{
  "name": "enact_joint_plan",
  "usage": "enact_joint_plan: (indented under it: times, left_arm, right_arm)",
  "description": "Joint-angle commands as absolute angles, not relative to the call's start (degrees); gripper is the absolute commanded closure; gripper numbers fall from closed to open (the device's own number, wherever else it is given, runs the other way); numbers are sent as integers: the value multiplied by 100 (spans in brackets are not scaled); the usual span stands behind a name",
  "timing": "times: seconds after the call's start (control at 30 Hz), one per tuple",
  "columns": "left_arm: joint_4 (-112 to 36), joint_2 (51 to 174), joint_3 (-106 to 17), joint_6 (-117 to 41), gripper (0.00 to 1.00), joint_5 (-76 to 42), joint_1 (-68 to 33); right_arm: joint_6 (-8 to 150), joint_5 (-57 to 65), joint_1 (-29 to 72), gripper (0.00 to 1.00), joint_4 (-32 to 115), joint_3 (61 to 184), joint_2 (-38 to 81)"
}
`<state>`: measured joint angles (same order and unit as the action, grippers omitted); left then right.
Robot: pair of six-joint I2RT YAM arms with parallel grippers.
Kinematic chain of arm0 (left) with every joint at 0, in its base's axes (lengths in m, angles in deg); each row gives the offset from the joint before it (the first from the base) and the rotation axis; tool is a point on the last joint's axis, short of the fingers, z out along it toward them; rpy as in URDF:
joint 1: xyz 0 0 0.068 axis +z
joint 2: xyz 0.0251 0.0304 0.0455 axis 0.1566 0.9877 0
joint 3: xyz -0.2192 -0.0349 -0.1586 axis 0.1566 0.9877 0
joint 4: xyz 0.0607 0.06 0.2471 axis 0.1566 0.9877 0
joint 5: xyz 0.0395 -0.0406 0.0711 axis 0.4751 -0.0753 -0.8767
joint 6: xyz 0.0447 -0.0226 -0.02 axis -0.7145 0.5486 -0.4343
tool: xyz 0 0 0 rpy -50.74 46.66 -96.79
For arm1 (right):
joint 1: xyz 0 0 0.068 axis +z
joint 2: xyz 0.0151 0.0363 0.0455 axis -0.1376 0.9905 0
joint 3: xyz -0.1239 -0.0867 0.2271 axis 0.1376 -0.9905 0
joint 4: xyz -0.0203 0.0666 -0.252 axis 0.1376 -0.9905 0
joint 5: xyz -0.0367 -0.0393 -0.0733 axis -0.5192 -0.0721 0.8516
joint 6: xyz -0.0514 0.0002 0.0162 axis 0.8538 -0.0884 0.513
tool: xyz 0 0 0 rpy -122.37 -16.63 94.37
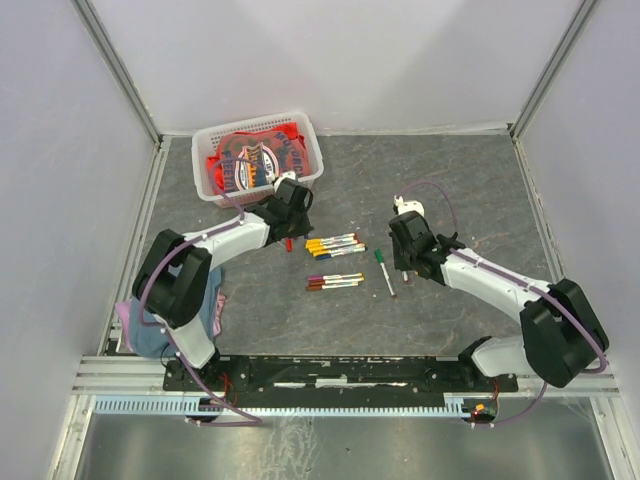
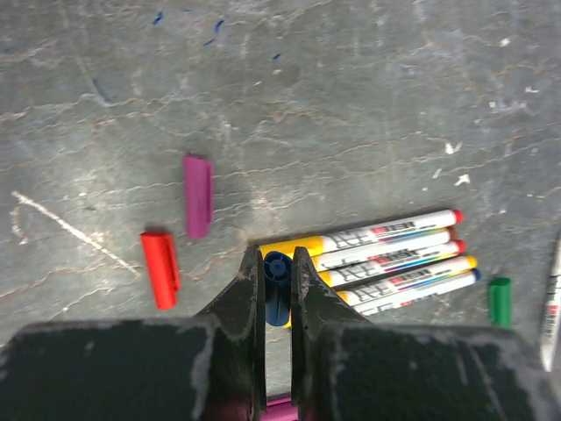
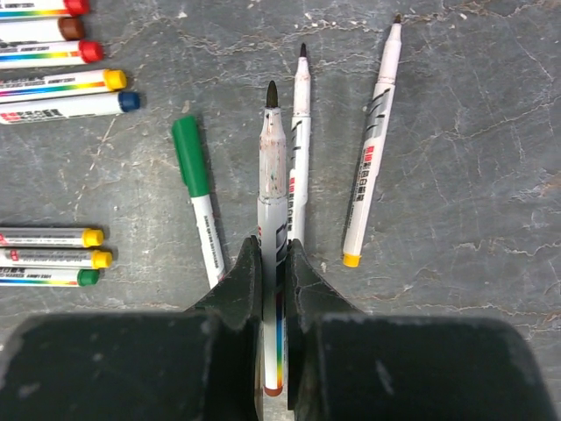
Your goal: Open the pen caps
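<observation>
While the left wrist camera looks down on the grey stone-patterned tabletop (image 2: 368,105), the left gripper (image 2: 277,263) has its black fingers (image 2: 248,303) clamped on a small blue plastic pen cap (image 2: 277,307), right beside the yellow ends of a bundle of white-barrelled marker pens (image 2: 386,259). A loose magenta plastic cap (image 2: 198,196) and a loose red plastic cap (image 2: 159,268) lie on the tabletop to the left, near each other but not touching. From the right wrist, the right gripper (image 3: 273,254) is closed around an uncapped white pen with a bare dark tip (image 3: 272,167). Two more uncapped white pens (image 3: 300,149) (image 3: 372,149) lie to its right, and a long green plastic cap (image 3: 189,158) sits on its own pen just to the left. Seen from above, both arms reach toward the pens at mid-table, and a white plastic basket (image 1: 310,150) at the far left holds a red printed cloth (image 1: 250,160).
</observation>
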<state>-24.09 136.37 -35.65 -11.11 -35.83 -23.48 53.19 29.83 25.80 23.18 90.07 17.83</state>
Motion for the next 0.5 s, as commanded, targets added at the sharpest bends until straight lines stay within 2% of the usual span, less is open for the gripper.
enact_joint_plan:
  times: [0.0, 0.47]
  left_arm:
    - [-2203, 13209, -3448, -1507, 97, -4060, -2343]
    - [-1914, 13227, -3299, -1702, 91, -4203, -2342]
  right_arm:
    - [5377, 2951, 2463, 91, 2361, 9292, 1877]
    - [5360, 2767, 2364, 86, 2611, 9387, 2417]
